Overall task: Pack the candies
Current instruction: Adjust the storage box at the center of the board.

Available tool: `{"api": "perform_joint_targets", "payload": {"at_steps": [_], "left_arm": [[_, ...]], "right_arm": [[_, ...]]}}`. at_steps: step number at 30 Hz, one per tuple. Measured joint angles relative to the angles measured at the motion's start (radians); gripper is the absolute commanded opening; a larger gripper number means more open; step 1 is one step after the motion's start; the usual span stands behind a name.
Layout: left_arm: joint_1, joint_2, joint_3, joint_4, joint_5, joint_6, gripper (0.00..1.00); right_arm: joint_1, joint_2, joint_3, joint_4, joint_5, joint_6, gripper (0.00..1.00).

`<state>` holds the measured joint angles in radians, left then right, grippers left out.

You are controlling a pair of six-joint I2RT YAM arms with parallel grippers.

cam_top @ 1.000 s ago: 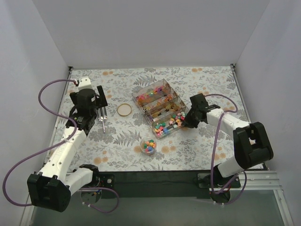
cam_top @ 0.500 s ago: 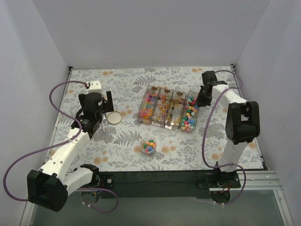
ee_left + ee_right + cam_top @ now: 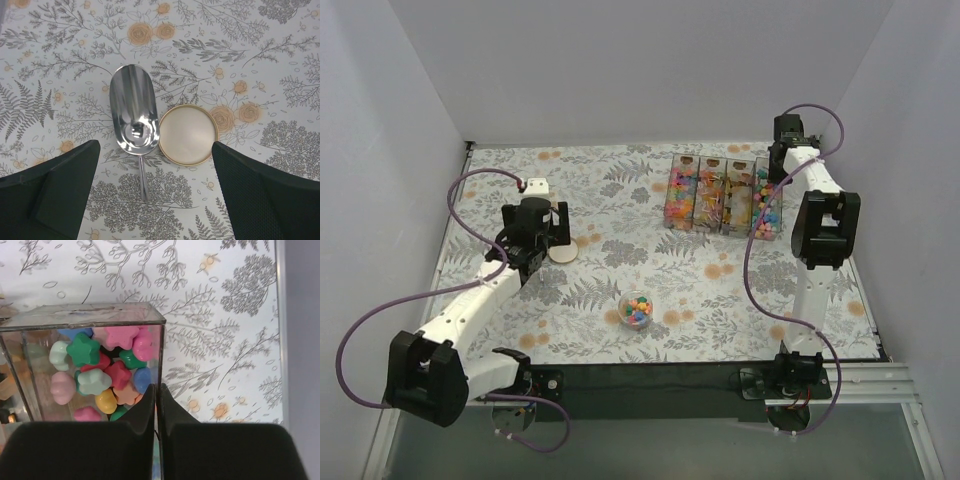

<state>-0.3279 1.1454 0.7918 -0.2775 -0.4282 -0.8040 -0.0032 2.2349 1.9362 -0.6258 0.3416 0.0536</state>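
A clear box (image 3: 718,196) with several compartments of mixed bright candies (image 3: 767,213) stands at the back right. My right gripper (image 3: 773,180) is shut on the box's right wall; in the right wrist view (image 3: 156,396) the jaws pinch the clear wall beside star-shaped candies (image 3: 100,371). A small clear cup of candies (image 3: 636,309) sits near the front middle. My left gripper (image 3: 552,230) is open and empty, hovering (image 3: 155,197) above a metal scoop (image 3: 132,116) and a round tan lid (image 3: 188,135) lying side by side.
The tan lid (image 3: 563,256) lies on the fern-print tablecloth at mid left, half under the left gripper. White walls close in the back and sides. The table's right rail (image 3: 280,330) runs close to the box.
The right gripper has dragged the candy box from the middle to the back right and turned it. The left gripper has moved right over the lid and scoop.
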Motion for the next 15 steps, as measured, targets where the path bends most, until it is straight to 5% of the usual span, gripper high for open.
{"api": "perform_joint_targets", "payload": {"at_steps": [2,3,6,9,15], "left_arm": [[-0.002,0.021,0.000,-0.008,0.006,-0.008,0.94],[-0.002,0.031,0.000,-0.011,0.010,-0.014,0.94],[-0.003,0.059,0.006,-0.020,0.026,-0.027,0.94],[-0.003,0.071,0.009,-0.024,0.045,-0.035,0.94],[-0.003,0.089,0.010,-0.026,0.072,-0.057,0.90]], "right_arm": [[-0.006,0.030,0.030,0.006,0.015,-0.035,0.12],[-0.008,0.044,0.044,0.006,0.023,-0.051,0.28],[-0.010,0.083,0.084,0.014,0.068,-0.106,0.53],[-0.014,0.099,0.113,0.027,0.102,-0.138,0.63],[-0.016,0.058,0.103,0.047,0.107,-0.106,0.66]]}}
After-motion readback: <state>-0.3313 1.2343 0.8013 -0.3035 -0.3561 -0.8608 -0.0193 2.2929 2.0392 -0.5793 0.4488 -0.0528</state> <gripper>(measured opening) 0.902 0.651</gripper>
